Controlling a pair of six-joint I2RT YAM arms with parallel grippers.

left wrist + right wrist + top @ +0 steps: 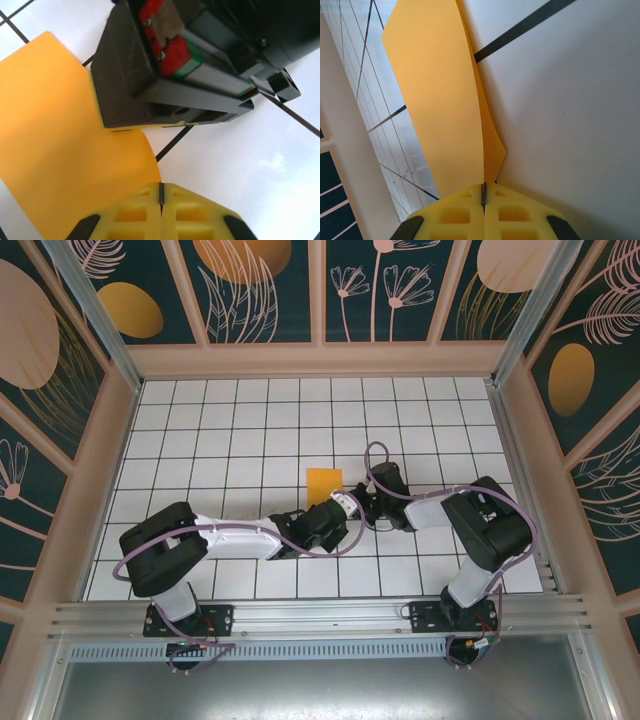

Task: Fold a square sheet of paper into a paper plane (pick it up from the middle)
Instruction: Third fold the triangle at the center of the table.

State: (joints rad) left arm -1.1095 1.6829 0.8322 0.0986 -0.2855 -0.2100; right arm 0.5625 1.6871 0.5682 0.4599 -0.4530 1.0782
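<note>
The square sheet of paper [323,481] lies folded into a small orange-yellow rectangle on the white tiled floor, mid-table. Both grippers meet at its near right corner. My left gripper [346,503] has its yellow fingers [195,212] pressed together, and the paper [60,125] curves up so its edge runs into their seam. My right gripper [362,502] is shut on the paper's edge too. Two layers of the paper [440,90] rise straight from the seam of its fingers [452,215]. The right gripper's black body [130,85] presses on the sheet's near right corner. A paper plane is out of view.
The floor [230,430] is a grid of white tiles inside patterned walls [60,390]. An aluminium rail [320,615] runs along the near edge behind the arm bases. Purple cables [375,455] loop off both wrists just beside the paper.
</note>
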